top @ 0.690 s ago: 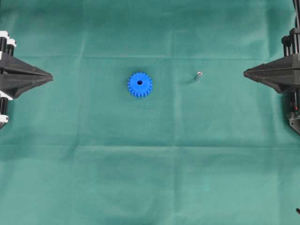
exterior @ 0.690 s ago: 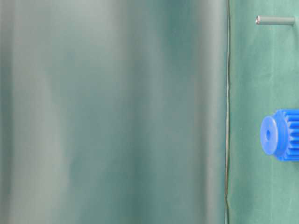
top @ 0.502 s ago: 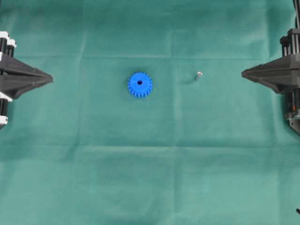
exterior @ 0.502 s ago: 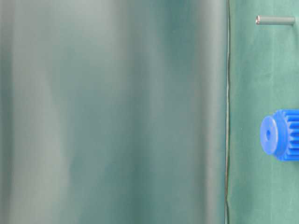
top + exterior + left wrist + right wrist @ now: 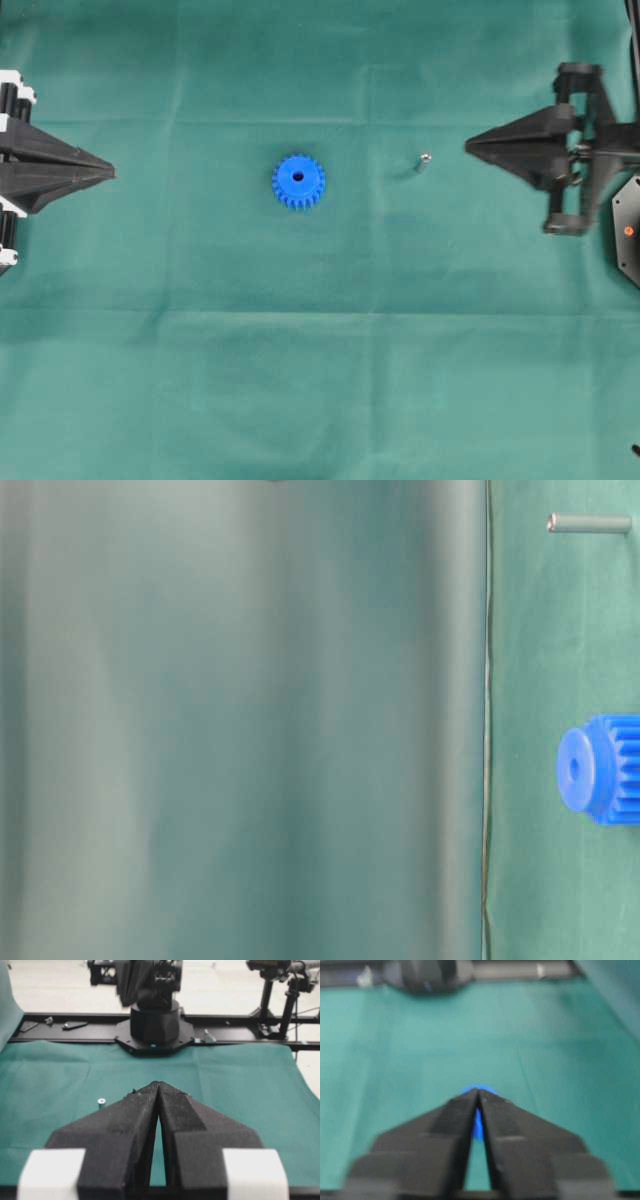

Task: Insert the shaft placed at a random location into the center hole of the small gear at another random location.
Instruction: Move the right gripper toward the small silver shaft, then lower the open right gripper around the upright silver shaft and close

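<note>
Overhead view: shaft (image 5: 423, 161) between small gear (image 5: 298, 181) and right claw (image 5: 470, 148).

The table (image 5: 300, 380) wears a matt green cloth, woven and faintly creased. The small gear (image 5: 298, 181) looks like smooth blue plastic with a soft sheen. The shaft (image 5: 422, 162) is grey metal, shiny at its end. The left gripper (image 5: 158, 1085) has rough, matt black jaws.
</note>
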Robot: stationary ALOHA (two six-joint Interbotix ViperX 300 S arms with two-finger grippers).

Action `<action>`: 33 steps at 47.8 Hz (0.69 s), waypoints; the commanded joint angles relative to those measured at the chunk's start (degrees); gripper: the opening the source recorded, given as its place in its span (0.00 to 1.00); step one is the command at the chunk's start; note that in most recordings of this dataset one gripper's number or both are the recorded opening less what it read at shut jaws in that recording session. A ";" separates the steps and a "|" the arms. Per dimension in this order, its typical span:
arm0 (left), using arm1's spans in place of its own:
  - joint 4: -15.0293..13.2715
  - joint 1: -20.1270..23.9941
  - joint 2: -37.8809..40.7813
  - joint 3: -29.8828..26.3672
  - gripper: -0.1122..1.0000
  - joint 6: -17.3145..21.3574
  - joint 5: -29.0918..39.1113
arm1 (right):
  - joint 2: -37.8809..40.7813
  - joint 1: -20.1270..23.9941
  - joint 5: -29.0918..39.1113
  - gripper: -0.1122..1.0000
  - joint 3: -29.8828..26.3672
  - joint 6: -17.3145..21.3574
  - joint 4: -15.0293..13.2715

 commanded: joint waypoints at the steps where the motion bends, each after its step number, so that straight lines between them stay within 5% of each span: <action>1: 0.26 0.09 0.26 -1.32 0.10 0.00 -0.18 | 3.87 -1.32 -2.20 0.43 -0.70 0.35 0.00; 10: 0.18 0.09 0.18 -1.32 0.10 0.00 0.26 | 13.45 -3.08 -7.56 0.89 0.00 -1.14 0.00; 33: 0.26 0.09 0.09 -1.32 0.10 0.18 0.35 | 31.11 -5.19 -22.50 0.82 1.85 -1.41 2.11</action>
